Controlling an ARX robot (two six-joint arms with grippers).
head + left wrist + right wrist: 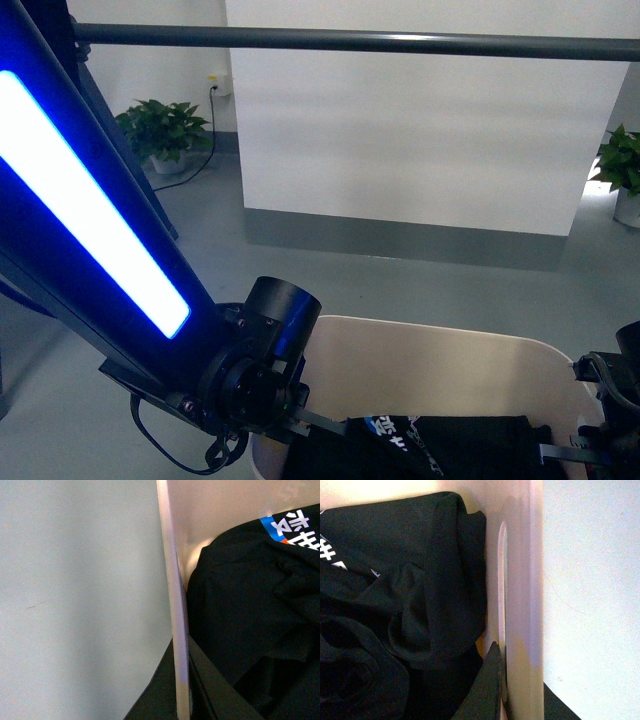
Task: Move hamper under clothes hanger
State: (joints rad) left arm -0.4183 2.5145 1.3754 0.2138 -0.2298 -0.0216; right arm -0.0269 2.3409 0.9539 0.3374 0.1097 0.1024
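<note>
Hamper [430, 350] gripped at both ends, on the near side of the clothes hanger [350, 40]
Rack's bar crosses high above and beyond the hamper; black T-shirt [440, 445] lies inside it; left gripper [184, 680] pinches its left rim; right gripper [520, 695] pinches its right rim, fingers narrow.

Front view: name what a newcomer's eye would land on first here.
The glowing blue-white light strip on the left arm, slanting across the left side, grabs the eye first. Next comes the cream hamper at the bottom edge, holding a black garment with a blue-and-white print. The dark bar of the clothes hanger spans the top of the picture.
</note>
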